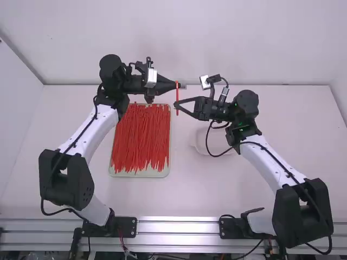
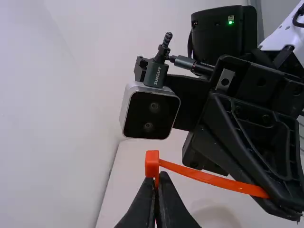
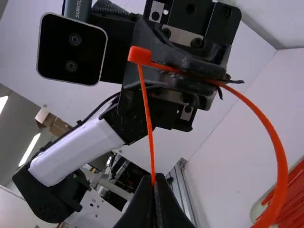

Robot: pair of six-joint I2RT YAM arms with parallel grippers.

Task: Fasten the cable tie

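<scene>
Where the right gripper (image 1: 176,106) pinches shut on the strap, the cable tie (image 1: 177,97) hangs above the table (image 1: 303,119), just past the tray (image 1: 139,174) of spares. The left gripper (image 1: 176,85), also shut, clamps beside its head. Risk: the thin strap twists or slips and the tip misses the slot. Long axis runs straight between the grippers, head end farthest from the bases.

The cable tie (image 1: 177,96) sits between the left fingers (image 2: 140,207) and right fingers (image 3: 142,203), just behind the tray (image 1: 139,174) on the table (image 1: 282,114).
</scene>
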